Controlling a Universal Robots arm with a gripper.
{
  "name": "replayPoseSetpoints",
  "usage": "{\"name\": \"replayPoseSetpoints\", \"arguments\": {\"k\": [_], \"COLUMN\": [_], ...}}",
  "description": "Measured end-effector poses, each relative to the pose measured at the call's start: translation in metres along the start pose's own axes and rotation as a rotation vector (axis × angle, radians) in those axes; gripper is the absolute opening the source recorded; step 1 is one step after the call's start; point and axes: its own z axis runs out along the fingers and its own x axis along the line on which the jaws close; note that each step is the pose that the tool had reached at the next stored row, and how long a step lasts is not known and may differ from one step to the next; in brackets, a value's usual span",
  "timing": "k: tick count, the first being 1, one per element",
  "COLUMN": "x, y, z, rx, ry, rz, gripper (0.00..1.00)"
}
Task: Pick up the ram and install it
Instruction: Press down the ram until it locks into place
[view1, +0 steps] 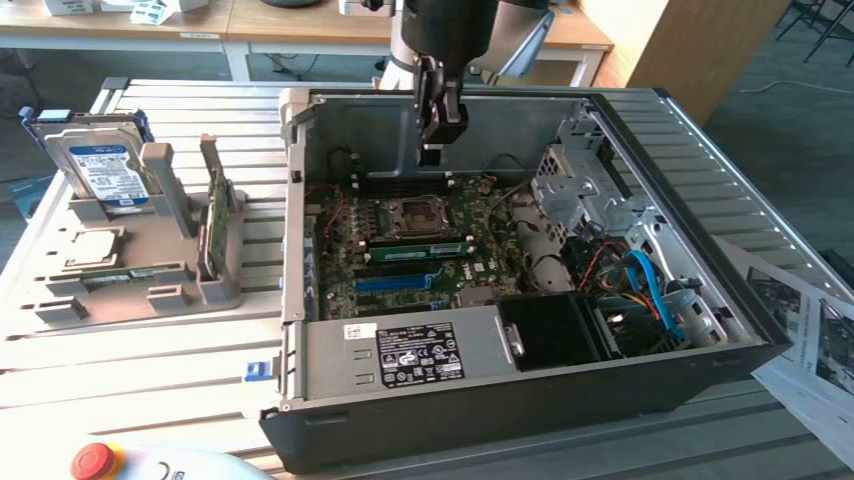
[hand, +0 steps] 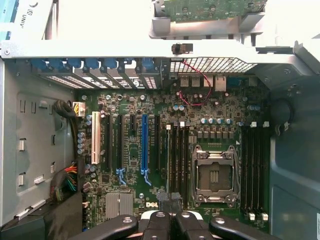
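Ram (view1: 416, 250) appears to stand on edge in a slot just beside the CPU socket (view1: 407, 215), on the socket's side toward the blue slot (view1: 400, 283), as a long green strip running parallel to that slot. From above, the black slots (hand: 177, 160) between socket and blue slot are seen edge-on, so I cannot tell there how deep the stick sits or whether its end clips have latched. The gripper (view1: 430, 155) hangs high above the ram, on the ram's side of the socket. Its fingers are clenched together with nothing between them, and in the wrist view the gripper (hand: 170, 220) shows the same closed tips. Judging by this, the pick and the placing look done, and the step in hand is the end of the install, with the arm clear of the stick. Anything further calls for a straight, even push down along the stick's top edge, if the clips have not caught. Well away from the socket, outside the case (view1: 534, 400), a grey holder (view1: 200, 290) carries a hard drive (view1: 100, 165) and a broader green card (view1: 214, 230) on edge.
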Motion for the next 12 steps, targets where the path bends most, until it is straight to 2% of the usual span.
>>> {"name": "replayPoseSetpoints", "arguments": {"k": [4,12], "x": [0.0000,0.0000], "y": [0.0000,0.0000], "z": [0.0000,0.0000], "rx": [-0.0003,-0.0041], "ry": [-0.0001,-0.0007], "rz": [0.008,0.107], "gripper": [0.10,0.10]}}
